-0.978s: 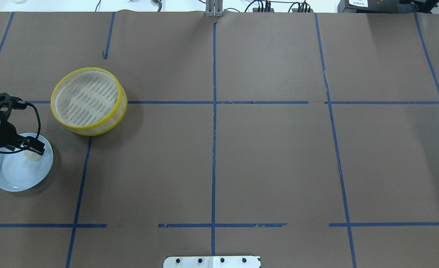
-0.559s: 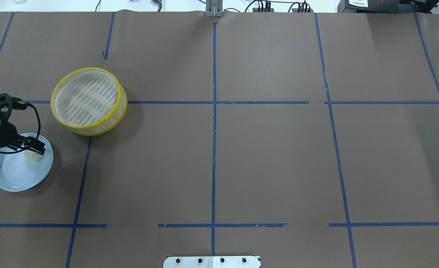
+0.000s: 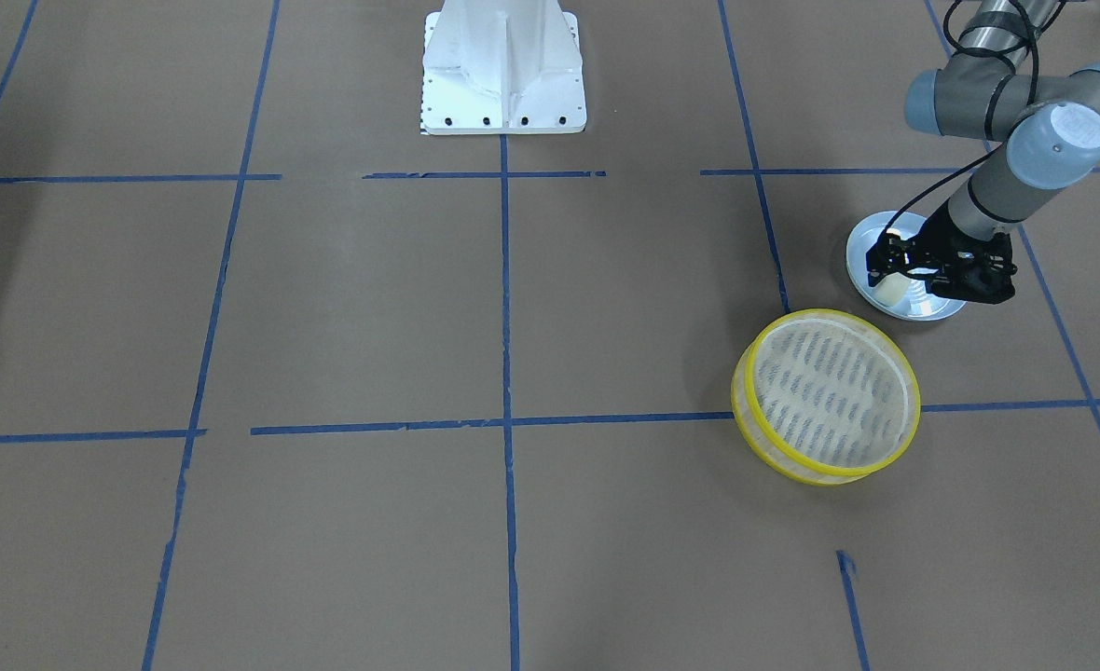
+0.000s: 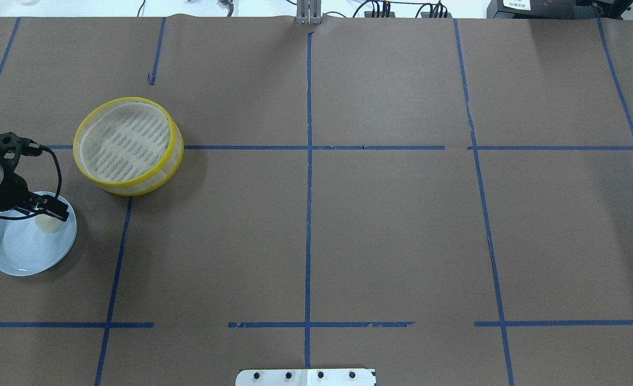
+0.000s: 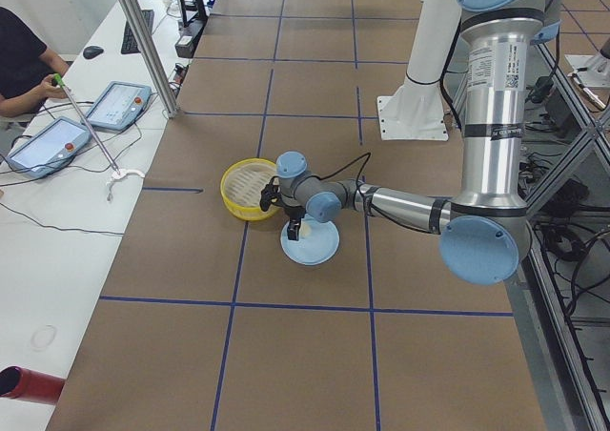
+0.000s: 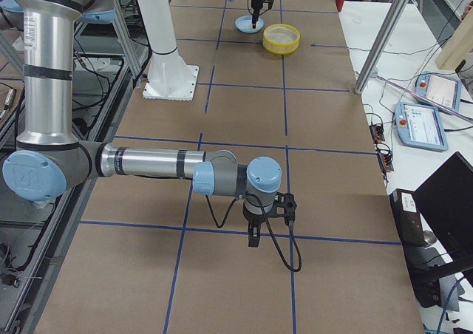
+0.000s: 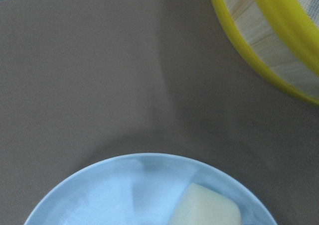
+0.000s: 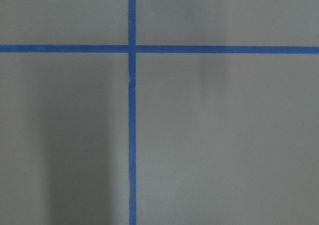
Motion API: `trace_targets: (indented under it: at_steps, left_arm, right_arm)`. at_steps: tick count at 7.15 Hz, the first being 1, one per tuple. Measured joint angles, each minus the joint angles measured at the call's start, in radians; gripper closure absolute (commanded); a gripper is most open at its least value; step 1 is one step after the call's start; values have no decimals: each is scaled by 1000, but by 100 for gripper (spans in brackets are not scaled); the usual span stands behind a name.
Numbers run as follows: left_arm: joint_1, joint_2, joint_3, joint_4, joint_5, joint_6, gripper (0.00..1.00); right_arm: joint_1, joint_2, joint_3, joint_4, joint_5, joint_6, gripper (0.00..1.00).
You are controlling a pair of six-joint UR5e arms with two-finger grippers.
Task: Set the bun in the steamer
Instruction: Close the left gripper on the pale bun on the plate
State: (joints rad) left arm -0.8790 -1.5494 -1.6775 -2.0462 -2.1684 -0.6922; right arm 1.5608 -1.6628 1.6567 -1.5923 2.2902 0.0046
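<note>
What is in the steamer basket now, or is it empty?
Empty: the steamer basket shows only its bare slatted floor; the bun lies on the blue plate.

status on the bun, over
Left gripper at bun on plate, grip unclear. Right gripper far off, state unclear. Steamer empty, path clear.

I see bun [image 4: 48, 224]: small cream-white stubby lump, on blue plate [image 4: 21, 252], side toward steamer [image 4: 126, 142]. Steamer: round, yellow rims, beige slatted floor, upright, near plate, apart.
</note>
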Motion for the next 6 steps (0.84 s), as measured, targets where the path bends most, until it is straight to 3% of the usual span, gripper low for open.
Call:
trace_targets:
  at_steps: [1,5,6]
  left_arm:
    - [0,0,2,0,-2,0,22]
    - [1,0,-1,0,-7,0,77]
    - [2,0,-4,-1,-7,0,82]
  right_arm:
    - [0,0,0,0,0,0,0]
    - [1,0,0,0,0,0,0]
    - [1,0,0,0,0,0,0]
